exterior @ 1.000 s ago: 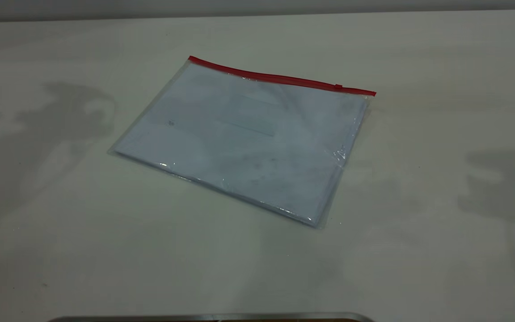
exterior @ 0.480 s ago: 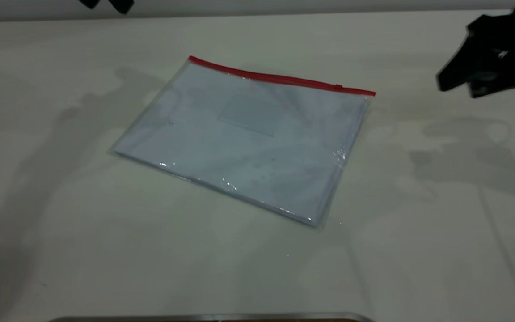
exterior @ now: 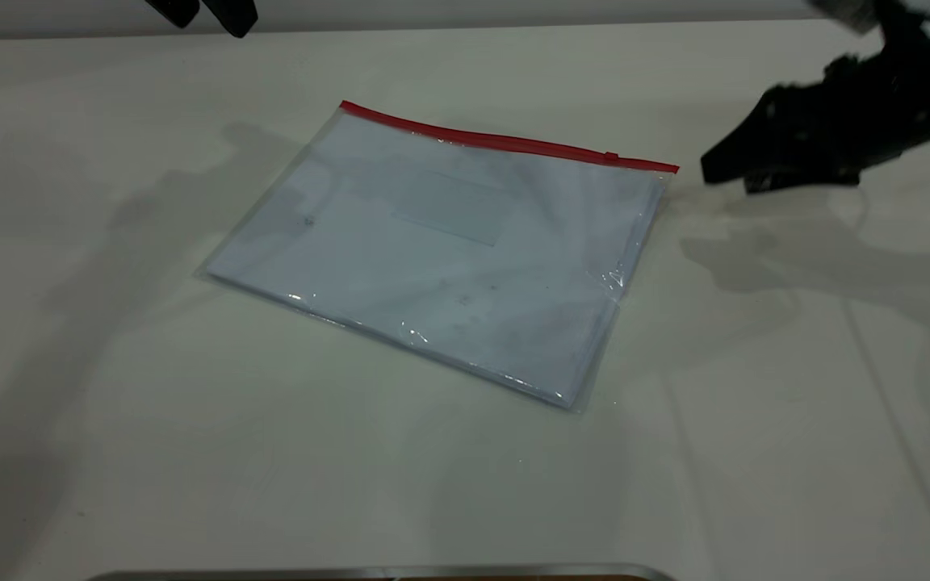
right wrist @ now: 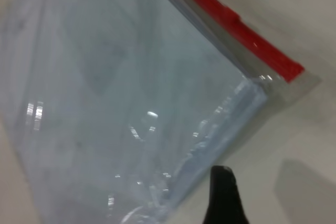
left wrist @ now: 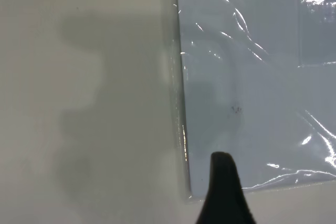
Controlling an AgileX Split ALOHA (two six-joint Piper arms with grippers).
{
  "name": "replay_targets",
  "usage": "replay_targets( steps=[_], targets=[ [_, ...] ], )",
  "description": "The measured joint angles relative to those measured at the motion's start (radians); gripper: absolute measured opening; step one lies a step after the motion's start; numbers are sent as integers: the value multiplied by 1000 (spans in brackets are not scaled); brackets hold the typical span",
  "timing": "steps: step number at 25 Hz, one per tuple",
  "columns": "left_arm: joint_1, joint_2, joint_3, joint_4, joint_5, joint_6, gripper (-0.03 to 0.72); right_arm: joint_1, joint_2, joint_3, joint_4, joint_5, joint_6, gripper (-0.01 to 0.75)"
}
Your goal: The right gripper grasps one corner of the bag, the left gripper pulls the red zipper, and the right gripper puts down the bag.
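Lying flat near the middle of the table (exterior: 110, 452), the bag (exterior: 441, 250) has not moved since a half-second ago, its red zipper (exterior: 505, 143) running along the far long edge with the slider tab close to the right-hand corner. What has changed in the exterior view is the right gripper (exterior: 725, 173): it has come lower and nearer, now just beside that zipper corner but apart from it, holding nothing; whether its fingers are parted I cannot tell. The left gripper (exterior: 207, 16) has edged slightly further in at the top border, well apart from the bag, with two finger tips showing a gap between them and nothing held. Bare table surrounds the bag on every side, widest toward the near edge. From the left wrist view, one pointed fingertip (left wrist: 224, 192) shows over the bag's (left wrist: 257, 87) corner on the side away from the zipper, with bare table beside that short edge. From the right wrist view, a single fingertip (right wrist: 223, 195) sits near the bag's (right wrist: 115, 93) short edge, below the zipper's (right wrist: 236, 27) end.
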Motion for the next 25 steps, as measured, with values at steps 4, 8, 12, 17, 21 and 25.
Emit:
replay_targets(
  steps=[4,8,12,17,21,25],
  targets=[
    [0,0,0,-18,0,0,590,0,81,-42,40,47,-61,570],
    [-1,0,0,-21,0,0,590,0,130,-84,88,133,-108,570],
    [-1,0,0,-23,0,0,590,0,157,-121,105,147,-121,570],
    [-1,0,0,-23,0,0,590,9,196,-155,129,160,-121,570],
    [-1,0,0,-23,-1,0,590,48,214,-167,140,173,-129,570],
    [-2,3,0,-24,1,0,590,98,214,-170,177,173,-155,570]
  ],
)
